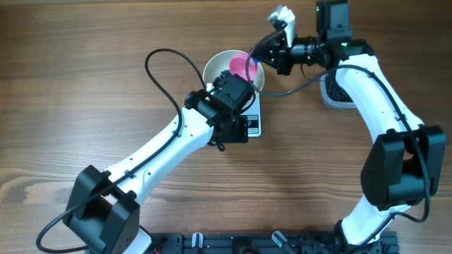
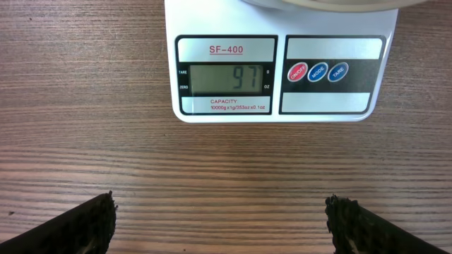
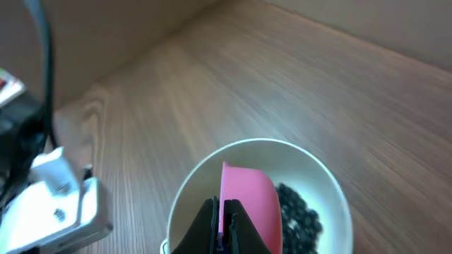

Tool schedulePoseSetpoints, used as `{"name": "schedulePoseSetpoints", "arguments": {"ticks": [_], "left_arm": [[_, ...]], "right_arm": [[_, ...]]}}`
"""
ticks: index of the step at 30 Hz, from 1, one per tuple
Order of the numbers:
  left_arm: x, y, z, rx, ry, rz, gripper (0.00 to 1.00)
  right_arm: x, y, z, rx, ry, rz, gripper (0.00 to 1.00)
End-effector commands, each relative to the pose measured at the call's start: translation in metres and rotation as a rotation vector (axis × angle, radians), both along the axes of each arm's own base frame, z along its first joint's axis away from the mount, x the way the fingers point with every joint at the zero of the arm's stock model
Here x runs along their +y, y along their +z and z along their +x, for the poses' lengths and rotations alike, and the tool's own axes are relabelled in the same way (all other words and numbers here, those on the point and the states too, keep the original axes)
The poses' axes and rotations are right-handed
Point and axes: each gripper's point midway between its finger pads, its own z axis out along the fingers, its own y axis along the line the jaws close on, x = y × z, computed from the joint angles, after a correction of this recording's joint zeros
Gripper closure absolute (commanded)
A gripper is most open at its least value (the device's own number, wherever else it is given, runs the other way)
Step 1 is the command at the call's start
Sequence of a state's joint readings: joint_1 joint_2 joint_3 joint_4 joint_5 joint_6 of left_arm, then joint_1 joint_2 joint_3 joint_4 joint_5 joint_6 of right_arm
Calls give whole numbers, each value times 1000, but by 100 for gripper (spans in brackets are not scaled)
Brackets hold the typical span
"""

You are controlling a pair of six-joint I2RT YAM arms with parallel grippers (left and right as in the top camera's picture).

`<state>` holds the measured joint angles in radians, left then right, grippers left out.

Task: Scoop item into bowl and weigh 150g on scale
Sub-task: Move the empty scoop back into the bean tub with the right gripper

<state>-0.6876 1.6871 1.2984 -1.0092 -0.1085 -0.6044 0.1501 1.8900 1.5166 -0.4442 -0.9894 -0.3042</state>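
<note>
Wooden worktop overhead: bowl on the scale, right tool clamped on the scoop over it; left wrist: left tool wide, just short of the scale reading 97; right wrist: beans in the bowl, so a heavy tip could overshoot.

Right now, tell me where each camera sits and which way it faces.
Overhead: above the table, looking straight down; left arm, right arm, bowl on scale.
Left wrist: low, facing the scale's display, 97; left gripper open at bottom.
Right wrist: over the bowl, looking down at beans; right gripper shut on the pink scoop.
Shared: overhead and left wrist see the scale; overhead and right wrist the bowl.
</note>
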Motion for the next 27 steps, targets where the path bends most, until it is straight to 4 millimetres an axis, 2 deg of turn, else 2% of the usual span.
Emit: {"name": "schedulePoseSetpoints", "arguments": {"ticks": [1, 7, 12, 15, 18, 20, 24, 27], "left_arm": [[3, -4, 0, -2, 9, 22, 0], [3, -4, 0, -2, 9, 22, 0], [3, -4, 0, -2, 9, 22, 0], [3, -4, 0, -2, 9, 22, 0], [3, -4, 0, -2, 9, 22, 0], [3, -4, 0, -2, 9, 22, 0], [3, -4, 0, -2, 9, 22, 0], [3, -4, 0, -2, 9, 22, 0]], "right_arm": [[-32, 18, 21, 104, -186, 44, 96], [-90, 20, 40, 260, -382, 124, 96], [-158, 22, 49, 396, -563, 226, 96], [-209, 25, 42, 448, -624, 303, 96], [-259, 16, 30, 405, -692, 269, 96], [-283, 9, 19, 394, -724, 246, 96], [-321, -4, 0, 412, -802, 210, 96], [-337, -31, -12, 426, -864, 33, 96]]}}
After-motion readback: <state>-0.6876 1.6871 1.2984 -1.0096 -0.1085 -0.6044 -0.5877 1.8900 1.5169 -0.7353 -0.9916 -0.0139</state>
